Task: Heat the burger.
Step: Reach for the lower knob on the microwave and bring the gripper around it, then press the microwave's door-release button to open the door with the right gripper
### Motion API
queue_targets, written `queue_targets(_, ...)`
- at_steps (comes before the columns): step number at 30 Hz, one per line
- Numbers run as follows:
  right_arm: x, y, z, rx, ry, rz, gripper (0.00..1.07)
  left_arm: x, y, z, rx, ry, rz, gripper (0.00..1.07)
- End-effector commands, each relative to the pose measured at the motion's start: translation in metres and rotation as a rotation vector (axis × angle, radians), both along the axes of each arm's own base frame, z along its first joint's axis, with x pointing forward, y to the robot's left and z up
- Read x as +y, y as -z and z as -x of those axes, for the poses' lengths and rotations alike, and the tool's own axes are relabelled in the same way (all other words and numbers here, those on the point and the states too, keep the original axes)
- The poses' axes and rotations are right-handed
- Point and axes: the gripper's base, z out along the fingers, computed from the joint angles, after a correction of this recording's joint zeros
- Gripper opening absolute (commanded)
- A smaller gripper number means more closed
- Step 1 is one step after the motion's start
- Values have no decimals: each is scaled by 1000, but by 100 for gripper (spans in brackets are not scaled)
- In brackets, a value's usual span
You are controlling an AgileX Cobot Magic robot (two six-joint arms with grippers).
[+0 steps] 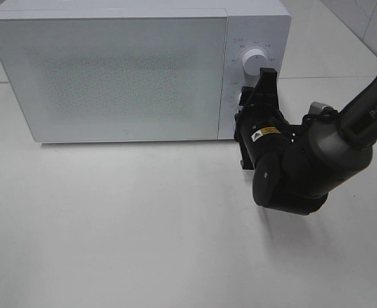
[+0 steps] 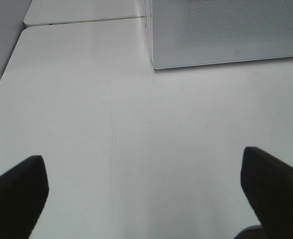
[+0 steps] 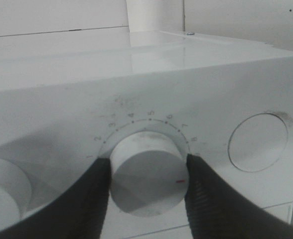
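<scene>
The burger is out of view. The white microwave (image 1: 111, 70) stands at the back of the table with its frosted door closed. My right gripper (image 1: 249, 99) reaches the control panel and is shut on the lower knob (image 3: 149, 174). Its dark fingers (image 3: 94, 191) press the knob from both sides. The upper knob (image 1: 251, 62) is free. My left gripper (image 2: 146, 199) is open over bare table, with nothing between its fingertips (image 2: 17, 194), and it does not show in the high view.
The white table (image 1: 143, 224) spreads in front of the microwave. A round button (image 3: 257, 142) sits on the panel beside the gripped knob. The microwave's lower corner (image 2: 226, 35) shows ahead of the left gripper. A table seam runs behind it.
</scene>
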Motion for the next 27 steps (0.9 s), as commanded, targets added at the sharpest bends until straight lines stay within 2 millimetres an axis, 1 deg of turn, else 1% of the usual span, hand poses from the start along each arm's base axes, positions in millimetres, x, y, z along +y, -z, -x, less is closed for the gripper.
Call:
queue_targets(1,-11,-23,-8,-189,112,-20,40,0,0,3,-36,-4,8,98)
queue_targets(2,-11,-23,-8,-189,112,-20,40,0,0,3,-36,-4,8,98)
queue_targets(3,-10,-23,-8,-188,108,-14,45,0,0,3,-36,-4,8,98)
queue_targets(4,-10,-23,-8,-186,97,1,54,0,0,3,-36,-4,8,98)
queue_targets(5,-10,-23,-8,-186,97,1,54,0,0,3,-36,-4,8,98)
queue_targets(6,-9,-24,-6,-179,81,38,64,0,0,3,-36,-4,8,98)
queue_targets(7,-10,-24,-5,-170,72,68,68,0,0,3,-36,-4,8,98)
queue_targets(8,-10,-24,-5,-170,72,68,68,0,0,3,-36,-4,8,98)
queue_targets(9,-11,-23,0,-144,46,131,75,0,0,3,-36,-4,8,98)
queue_targets(10,-11,-23,0,-144,46,131,75,0,0,3,-36,-4,8,98)
queue_targets(11,-11,-22,4,-117,15,161,77,0,0,3,-36,-4,8,98)
queue_targets(19,-11,-24,18,-100,-119,249,76,0,0,3,-36,-4,8,98)
queue_targets(21,-13,-22,29,-32,-193,307,76,0,0,3,-36,-4,8,98)
queue_targets(22,-13,-22,29,-32,-193,307,76,0,0,3,-36,-4,8,98)
queue_targets(24,-16,-24,40,29,-258,385,76,0,0,3,-36,-4,8,98)
queue_targets(25,-16,-24,40,29,-258,385,76,0,0,3,-36,-4,8,98)
queue_targets(27,-19,-30,49,79,-325,503,75,0,0,3,-36,-4,8,98)
